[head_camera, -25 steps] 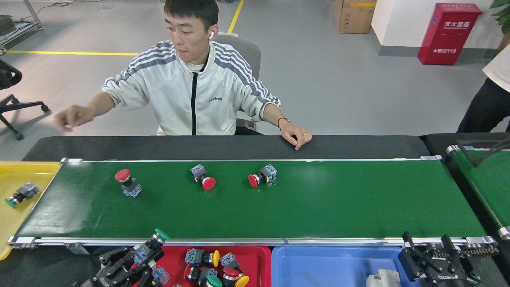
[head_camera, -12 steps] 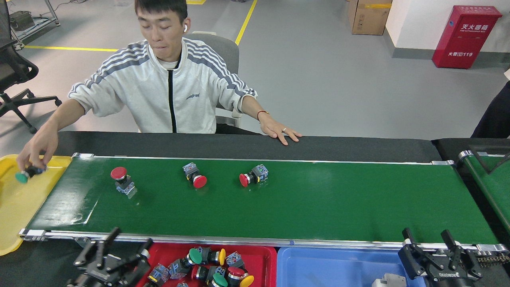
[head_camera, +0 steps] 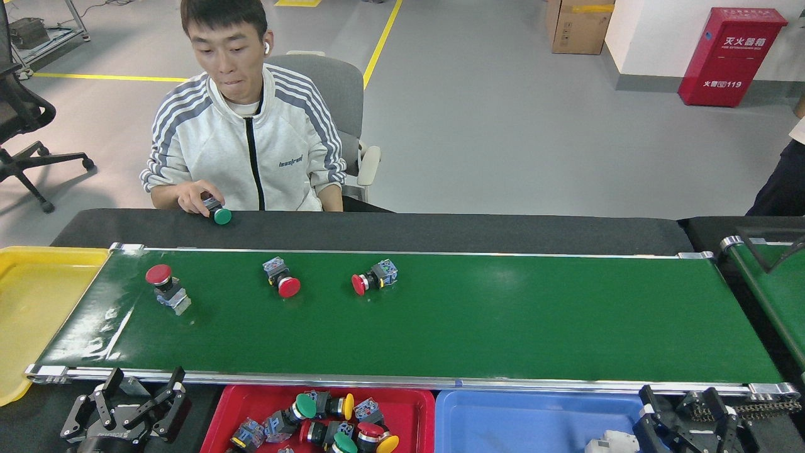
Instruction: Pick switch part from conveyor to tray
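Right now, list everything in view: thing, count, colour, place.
conveyor: 1, dark green, centre
switch parts on belt: 3, red caps, left half
red tray: 1, near edge, holds several mixed-cap switches
blue tray: 1, right of red tray
yellow tray: 1, left end
second belt: 1, green, far right
person: 1, seated behind, hand holding a green-capped switch
fire cabinet: 1, red, back right
cardboard box: 1, brown, back
left gripper: open, bottom left
right gripper: open, bottom right
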You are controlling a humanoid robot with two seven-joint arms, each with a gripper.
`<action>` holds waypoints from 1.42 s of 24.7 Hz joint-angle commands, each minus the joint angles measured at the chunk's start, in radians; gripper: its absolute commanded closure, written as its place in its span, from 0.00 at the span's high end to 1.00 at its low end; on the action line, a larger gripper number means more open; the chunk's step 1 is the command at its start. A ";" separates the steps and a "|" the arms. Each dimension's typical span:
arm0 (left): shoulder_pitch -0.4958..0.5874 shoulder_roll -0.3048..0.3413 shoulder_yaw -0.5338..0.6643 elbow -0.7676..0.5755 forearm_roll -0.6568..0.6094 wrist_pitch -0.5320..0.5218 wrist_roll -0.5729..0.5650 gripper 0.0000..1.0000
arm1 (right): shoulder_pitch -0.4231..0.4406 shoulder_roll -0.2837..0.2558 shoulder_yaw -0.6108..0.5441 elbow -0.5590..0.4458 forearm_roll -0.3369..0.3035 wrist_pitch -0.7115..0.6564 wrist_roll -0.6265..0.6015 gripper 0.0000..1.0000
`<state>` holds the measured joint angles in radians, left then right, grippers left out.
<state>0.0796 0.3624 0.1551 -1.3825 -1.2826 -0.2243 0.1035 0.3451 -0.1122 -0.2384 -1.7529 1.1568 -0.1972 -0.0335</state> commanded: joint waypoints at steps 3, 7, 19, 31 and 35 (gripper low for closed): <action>-0.158 0.055 0.008 0.175 0.002 -0.046 -0.001 1.00 | -0.002 0.002 -0.004 -0.016 0.000 -0.007 -0.009 0.99; -0.290 0.105 0.000 0.362 0.000 -0.049 -0.001 1.00 | -0.002 0.003 -0.004 -0.014 0.000 -0.005 -0.009 0.99; -0.468 0.194 0.001 0.735 0.003 -0.029 0.012 0.96 | -0.067 -0.007 0.045 -0.013 0.009 -0.036 -0.002 0.99; -0.511 0.199 0.011 0.817 0.055 0.033 0.016 0.13 | -0.152 0.009 0.136 0.001 0.043 -0.030 0.001 0.99; -0.497 0.193 0.004 0.749 0.088 -0.029 0.016 0.07 | -0.146 0.002 0.125 0.009 0.043 -0.025 0.001 0.99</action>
<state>-0.4102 0.5480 0.1586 -0.6103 -1.1994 -0.2209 0.1110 0.2039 -0.1049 -0.1058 -1.7376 1.1989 -0.2289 -0.0321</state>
